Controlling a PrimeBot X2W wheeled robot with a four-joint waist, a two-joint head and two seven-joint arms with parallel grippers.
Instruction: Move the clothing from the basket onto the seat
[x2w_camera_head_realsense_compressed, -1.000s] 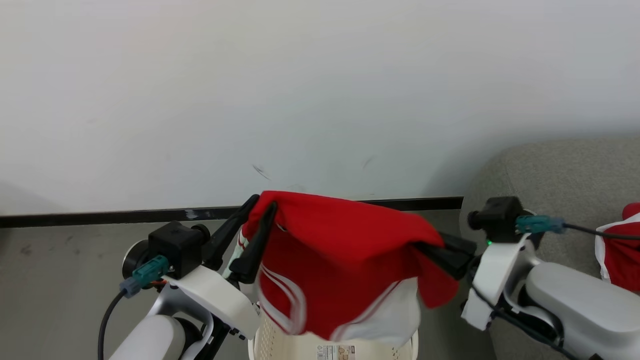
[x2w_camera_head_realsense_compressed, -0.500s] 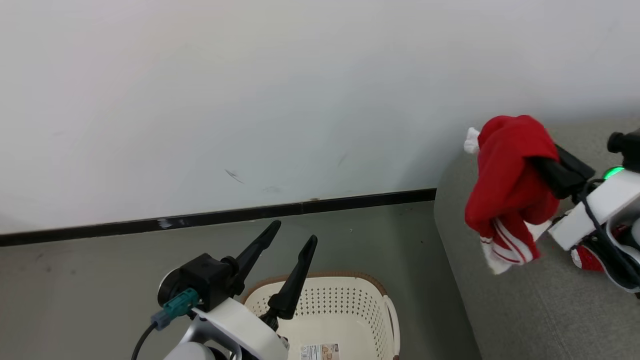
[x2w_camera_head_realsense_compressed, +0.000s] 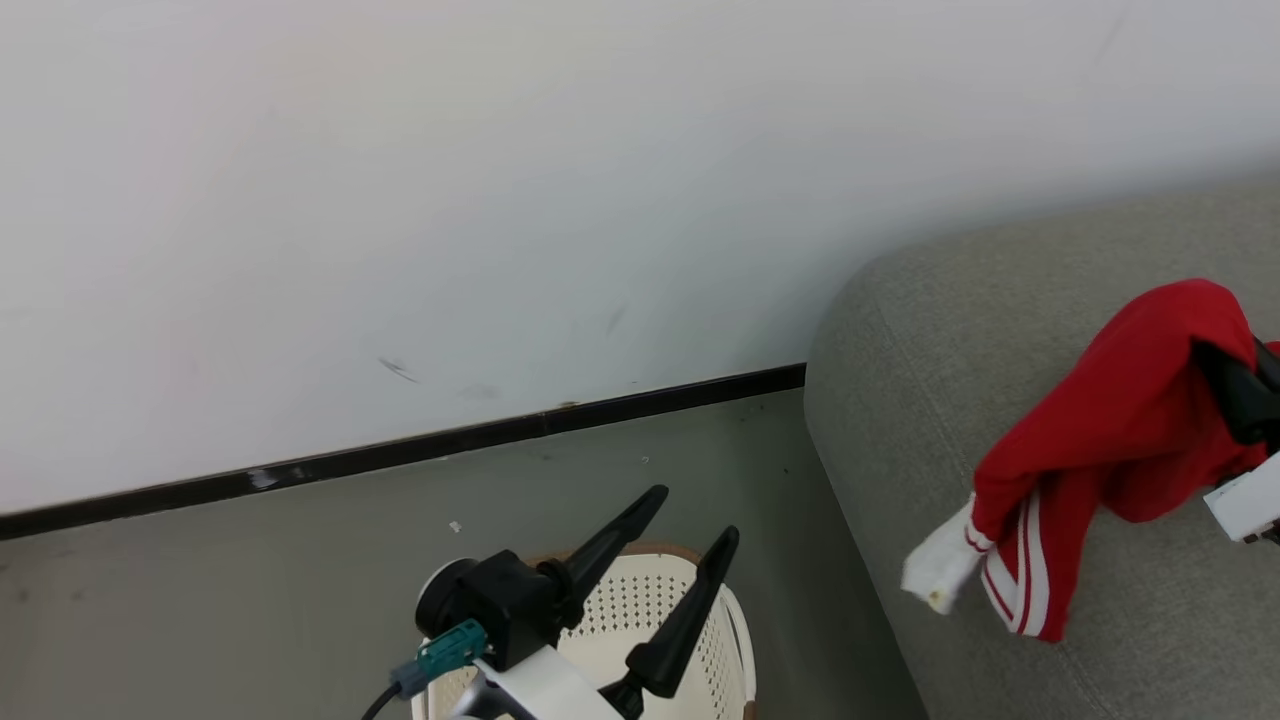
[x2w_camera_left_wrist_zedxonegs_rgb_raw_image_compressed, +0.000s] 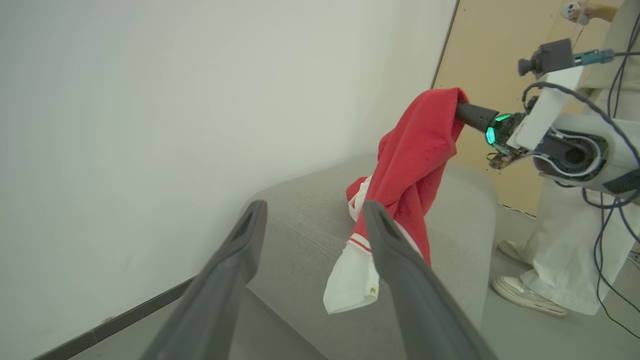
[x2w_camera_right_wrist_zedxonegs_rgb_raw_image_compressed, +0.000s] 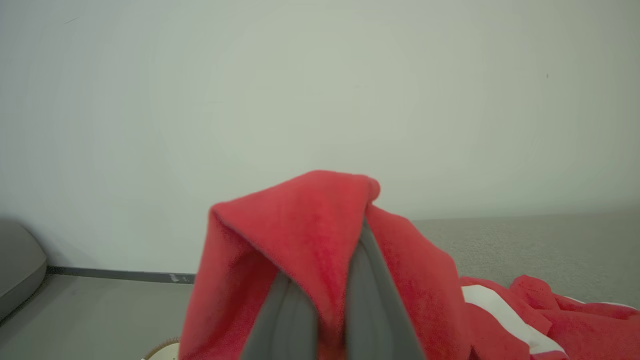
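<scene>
- Head view: your right gripper (x2w_camera_head_realsense_compressed: 1222, 385) was pinched shut on a fold of the red garment (x2w_camera_head_realsense_compressed: 1110, 440). The cloth hung limp below and to the left of its fingers, white cuff lowest, over the seat (x2w_camera_head_realsense_compressed: 930, 330). Your left gripper (x2w_camera_head_realsense_compressed: 697, 512) stood spread wide with nothing in it, and the basket (x2w_camera_head_realsense_compressed: 738, 640) sat just beneath it.
- Left wrist view: ahead of the empty left fingers, the garment (x2w_camera_left_wrist_zedxonegs_rgb_raw_image_compressed: 420, 150) slanted down and to the left from the right gripper (x2w_camera_left_wrist_zedxonegs_rgb_raw_image_compressed: 462, 111). Its cuff hung close to the cushion (whether it touched, I couldn't tell). I'd judge it light, soft and floppy, neither slippery nor fragile, so a bunched fold is hold enough.
- Right wrist view: the cloth (x2w_camera_right_wrist_zedxonegs_rgb_raw_image_compressed: 300, 225) tented over the closed fingers and hid their tips. A second red garment (x2w_camera_right_wrist_zedxonegs_rgb_raw_image_compressed: 550, 315) lay on the seat, low and to the right of that gripper.
</scene>
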